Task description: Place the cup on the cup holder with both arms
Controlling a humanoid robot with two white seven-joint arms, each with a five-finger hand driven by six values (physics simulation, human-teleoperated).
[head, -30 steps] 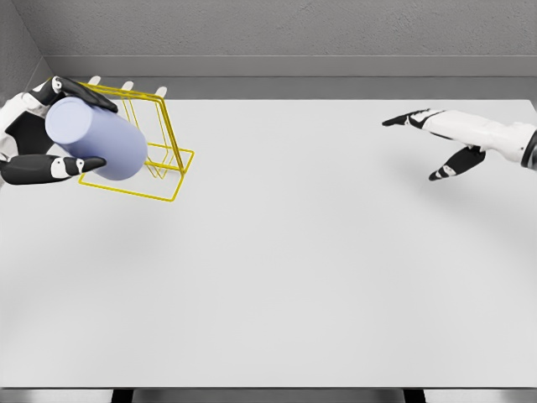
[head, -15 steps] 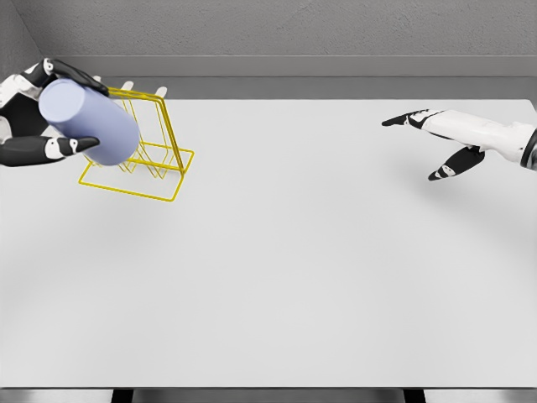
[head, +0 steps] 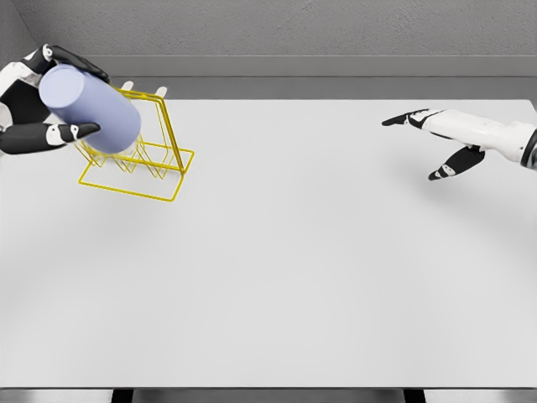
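Over the yellow holder [head: 159,172], left hand [head: 33,105] grips the unlabelled cup [head: 91,109] — right hand [head: 449,138] hovers, fingers spread.

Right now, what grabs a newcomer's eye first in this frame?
The lavender cup, held tilted in the left hand at the far left, right over the yellow wire cup holder. Next, the right hand at the far right, fingers spread above the white table, holding nothing.
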